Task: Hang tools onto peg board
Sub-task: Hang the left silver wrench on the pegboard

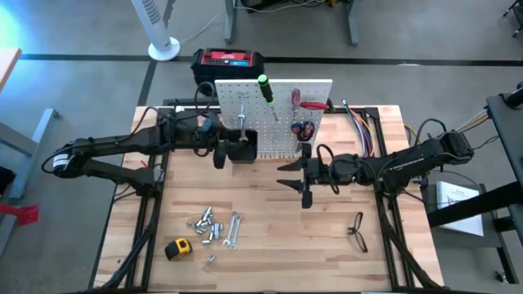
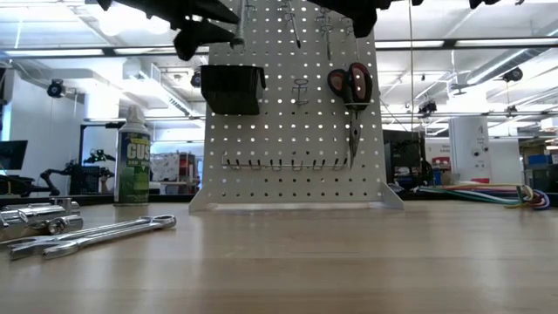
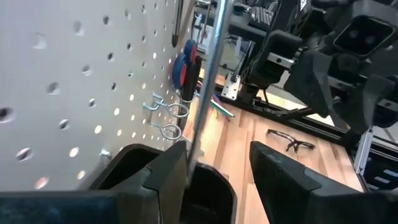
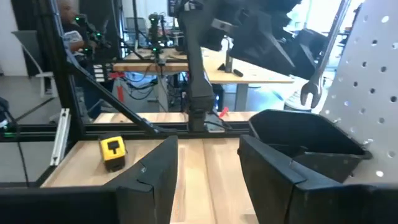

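Observation:
The white peg board (image 1: 274, 114) stands upright at the table's far middle, with a black bin (image 1: 243, 149) on its front. Red-handled scissors (image 2: 350, 87), a green screwdriver (image 1: 265, 88) and a red one (image 1: 310, 104) hang on it. A silver wrench (image 3: 208, 74) stands upright against the board, its lower open end (image 4: 309, 94) at the bin's mouth. My left gripper (image 3: 217, 149) is open around its shaft, above the bin. My right gripper (image 4: 208, 143) is open and holds nothing, off the board's right front (image 1: 283, 175). My left gripper is open with the wrench's shaft (image 3: 194, 146) between its fingers, close beside one finger (image 3: 171, 171). Whether that finger touches the shaft, I cannot tell. The fingers come nearly level from the table's left and lie across the upright wrench.
On the near left of the table lie two wrenches (image 1: 233, 230), small silver parts (image 1: 206, 222) and a yellow tape measure (image 1: 178, 249). Black-framed glasses (image 1: 357, 229) lie near right. A green-labelled bottle (image 2: 133, 166) stands left of the board. A red-and-black box (image 1: 229, 61) sits behind the board.

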Robot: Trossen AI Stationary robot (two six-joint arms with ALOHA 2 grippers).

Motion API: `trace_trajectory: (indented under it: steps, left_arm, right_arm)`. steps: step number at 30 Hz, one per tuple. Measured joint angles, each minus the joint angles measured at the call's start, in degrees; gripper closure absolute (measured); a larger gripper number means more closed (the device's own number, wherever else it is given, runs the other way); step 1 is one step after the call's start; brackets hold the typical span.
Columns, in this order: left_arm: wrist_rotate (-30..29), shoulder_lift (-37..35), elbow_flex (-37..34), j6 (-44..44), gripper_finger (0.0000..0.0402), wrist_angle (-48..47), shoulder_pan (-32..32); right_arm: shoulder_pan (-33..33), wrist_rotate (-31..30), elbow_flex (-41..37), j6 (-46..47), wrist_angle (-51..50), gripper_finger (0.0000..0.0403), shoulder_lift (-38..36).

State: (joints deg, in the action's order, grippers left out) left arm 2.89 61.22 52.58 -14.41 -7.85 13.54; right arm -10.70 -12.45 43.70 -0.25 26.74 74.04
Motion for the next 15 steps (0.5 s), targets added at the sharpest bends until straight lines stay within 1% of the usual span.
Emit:
trace_trajectory:
  steps: [5, 8, 12, 15]
  left_arm:
    - [-1.3, -3.2, 0.0, 1.2, 0.0235, -5.6, 0.0]
    - [-3.9, -5.4, 0.0, 1.7, 0.0235, -10.3, -0.7]
    - [-7.3, -7.4, 0.0, 1.7, 0.0235, -15.1, -3.8]
    - [-8.7, -8.0, 0.0, -1.4, 0.0236, -19.8, -7.3]
  right_arm:
    - [0.0, -0.1, 0.0, 0.0, -0.4, 0.0279, 0.0]
    - [0.0, -0.1, 0.0, 0.0, -0.4, 0.0296, 0.0]
    - [0.0, -0.1, 0.0, 0.0, -1.7, 0.0312, 0.0]
    - [0.0, -0.1, 0.0, -1.1, -2.1, 0.0320, 0.0]
